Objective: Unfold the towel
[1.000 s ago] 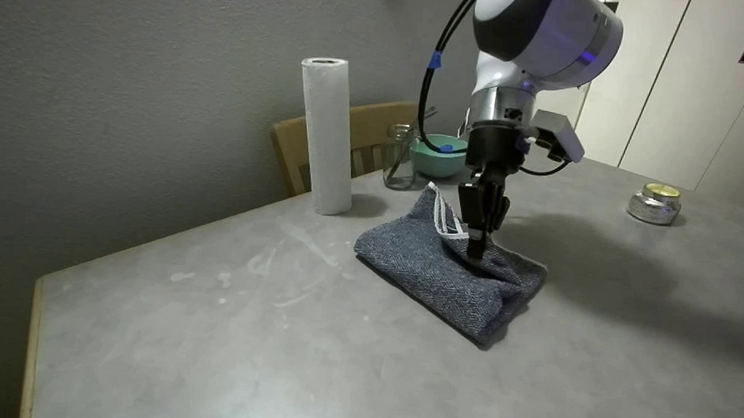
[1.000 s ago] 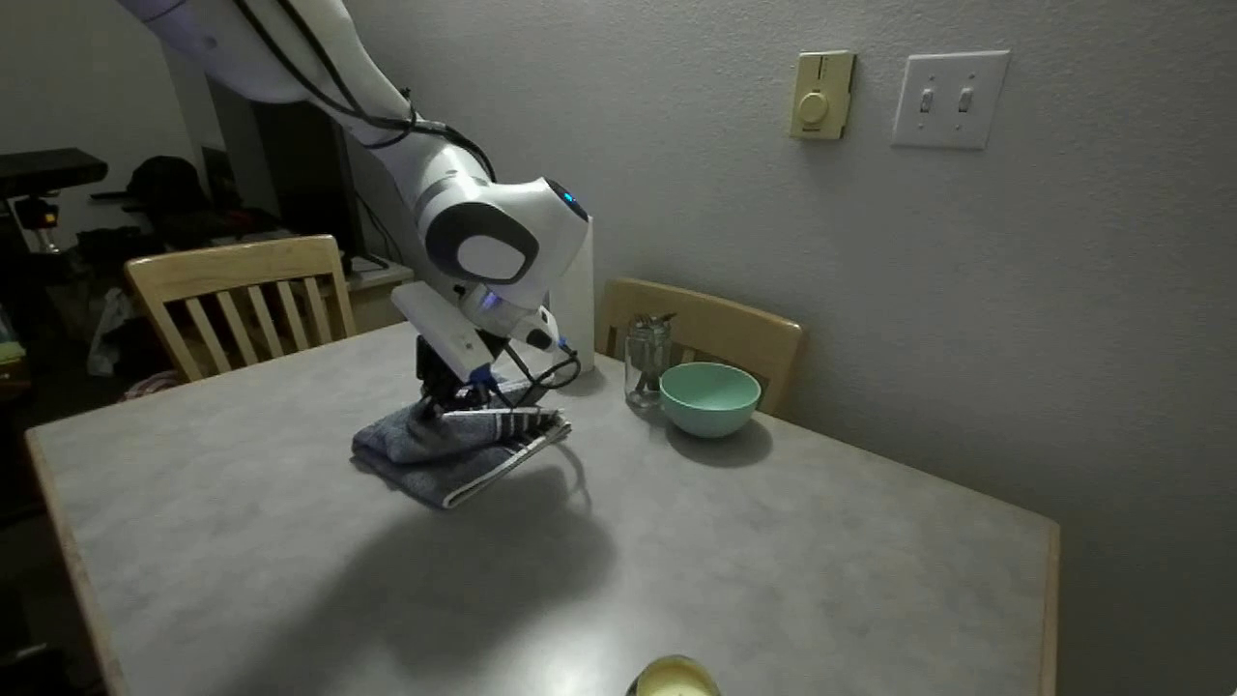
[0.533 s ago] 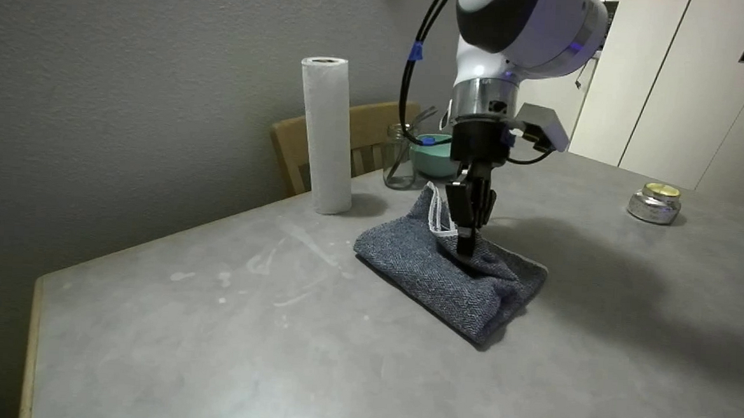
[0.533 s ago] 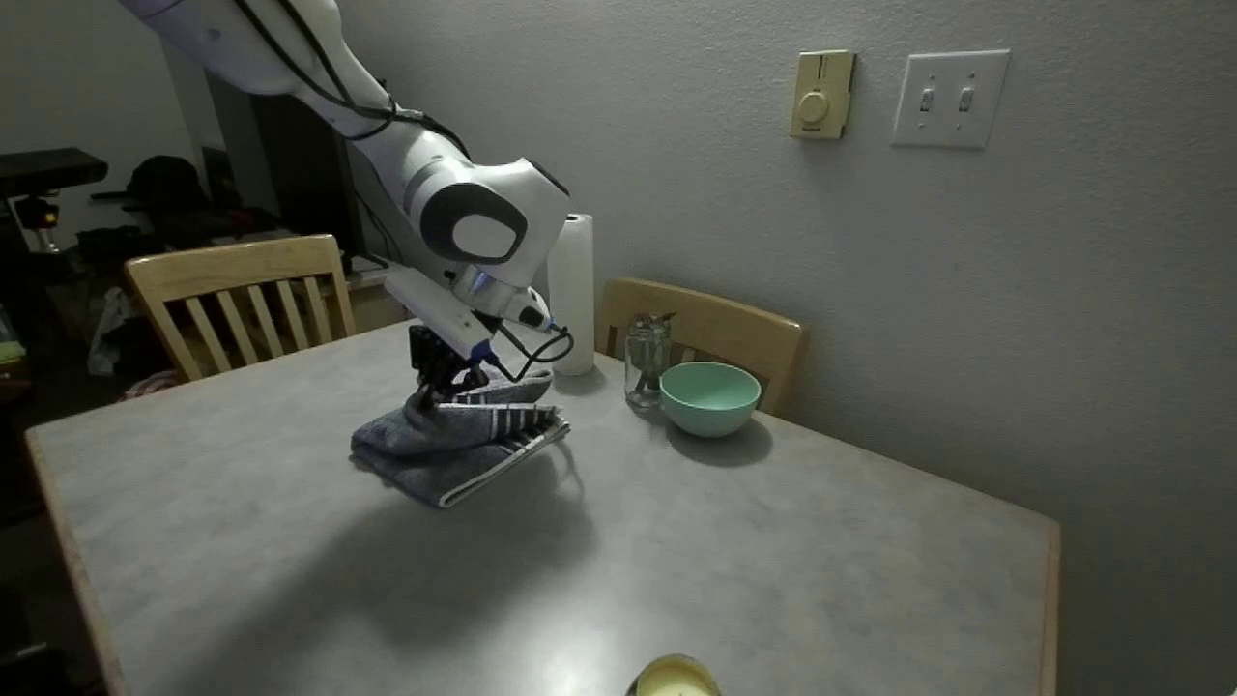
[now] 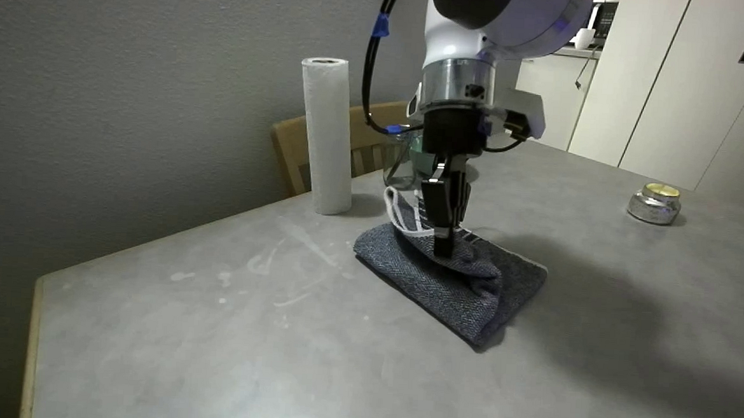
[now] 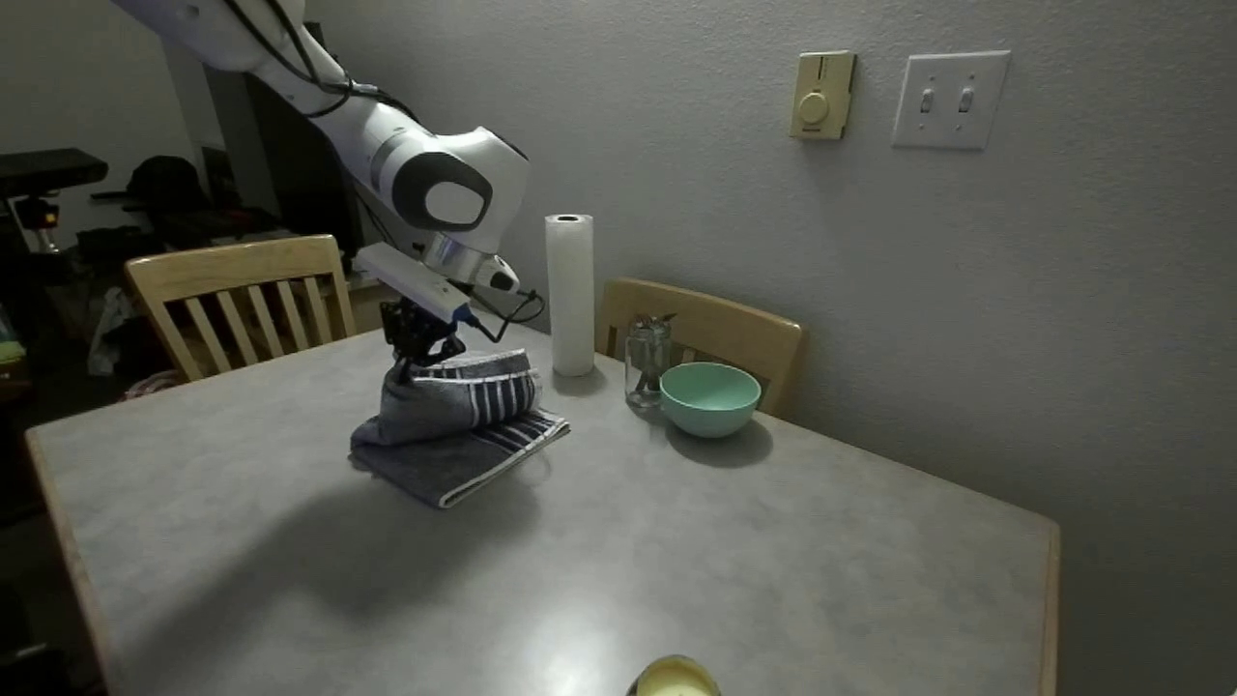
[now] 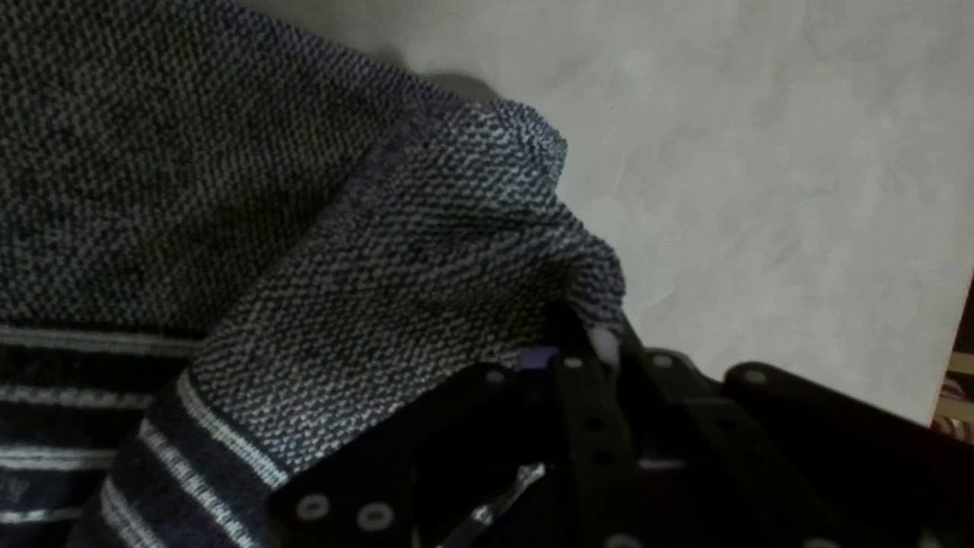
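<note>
The towel point(image 5: 401, 258) lies folded on the table, dark blue-grey with black-and-white stripes and pale hems. My gripper point(image 5: 444, 244) is shut on a pinch of its upper layer. In an exterior view that layer of the towel point(image 6: 430, 411) is raised into a hump, its striped end standing over the flat lower layer. The wrist view shows the towel point(image 7: 365, 304) bunched up to the fingertips, the gripper point(image 7: 597, 335) closed around a narrow fold. The tips themselves are partly covered by cloth and dark.
A white paper towel roll point(image 6: 570, 295) stands upright behind the towel. Beside it are a glass jar point(image 6: 647, 362) holding utensils and a green bowl point(image 6: 710, 401). A silver candle jar point(image 5: 654, 203) sits farther along the table. Wooden chairs and a wall border the table.
My gripper has moved left in both exterior views and somewhat upward, drawing the towel's upper layer with it. The held fold now stands higher and more stripes show; the lower layer has stayed put.
</note>
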